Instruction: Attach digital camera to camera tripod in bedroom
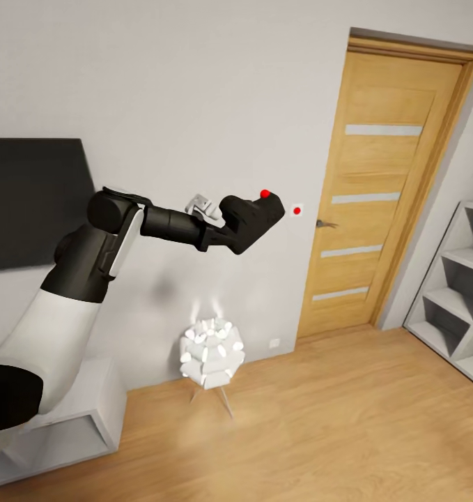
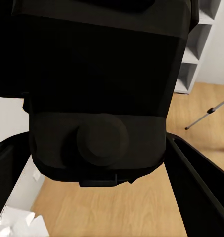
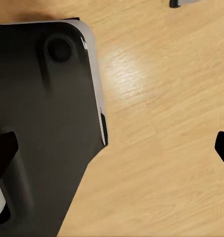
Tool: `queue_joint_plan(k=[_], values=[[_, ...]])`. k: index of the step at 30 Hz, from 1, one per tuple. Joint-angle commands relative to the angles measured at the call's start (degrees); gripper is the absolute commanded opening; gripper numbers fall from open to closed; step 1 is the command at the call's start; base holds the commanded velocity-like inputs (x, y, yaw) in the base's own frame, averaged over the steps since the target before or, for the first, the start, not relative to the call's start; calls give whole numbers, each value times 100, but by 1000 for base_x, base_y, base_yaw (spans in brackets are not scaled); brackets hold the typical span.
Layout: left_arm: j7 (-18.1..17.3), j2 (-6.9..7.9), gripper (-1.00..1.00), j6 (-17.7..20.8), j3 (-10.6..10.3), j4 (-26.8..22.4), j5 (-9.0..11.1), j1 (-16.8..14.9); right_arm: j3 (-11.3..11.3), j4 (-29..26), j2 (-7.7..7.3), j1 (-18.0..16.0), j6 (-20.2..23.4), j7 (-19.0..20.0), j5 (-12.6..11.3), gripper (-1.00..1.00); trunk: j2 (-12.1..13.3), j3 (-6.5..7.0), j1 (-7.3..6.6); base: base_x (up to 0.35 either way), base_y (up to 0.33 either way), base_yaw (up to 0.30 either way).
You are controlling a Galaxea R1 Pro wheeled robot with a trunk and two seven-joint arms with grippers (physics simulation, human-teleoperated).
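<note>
A: What do we have in the head view?

B: Our left arm reaches across the middle of the frame. Its left gripper (image 1: 226, 219) is clamped on the digital camera (image 1: 253, 222), a chunky black body with a red button on top, held in the air in front of a pale grey wall. A wooden door (image 1: 382, 188) stands at the upper right, a white cube shelf (image 1: 455, 293) at the right edge, a white faceted floor lamp (image 1: 212, 352) low in the middle, and a dark wall panel (image 1: 30, 202) at the left.

A: And the tripod?

B: In the left wrist view the digital camera (image 2: 99, 94) takes up most of the upper frame between the two dark fingers (image 2: 203, 182). At the right edge a thin grey leg of the camera tripod (image 2: 208, 112) crosses the wood floor (image 2: 112, 212). Its head is out of sight.

A: The right hand?

B: The right gripper (image 3: 112, 148) hangs spread open over bare floor, holding nothing, beside our own dark base (image 3: 42, 123).

A: What worries us?

B: We judge that the camera's bulk blocks the wrist view, so lining it up with the mount could go astray. A fast turn could swing the camera into the wall or loosen the grip. Our base could clip a thin tripod leg and tip it over.
</note>
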Motion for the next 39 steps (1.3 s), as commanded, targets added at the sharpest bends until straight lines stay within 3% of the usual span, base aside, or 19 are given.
queue_joint_plan(k=[1,11,39], values=[[-7,6,-100,41,-5,-4,18,-7,-33,26,-1,-12,-51,9,-32,100,-12,-13,7,295,206,-158],[-7,6,-100,41,-15,-23,18,-7,-42,26,-1,-12,-53,9,-31,100,-12,-13,7,192,114,-266],[-7,-3,-100,41,-45,-43,17,-7,-51,26,-1,-12,-58,9,-33,100,-12,-13,7,3,1,-300]])
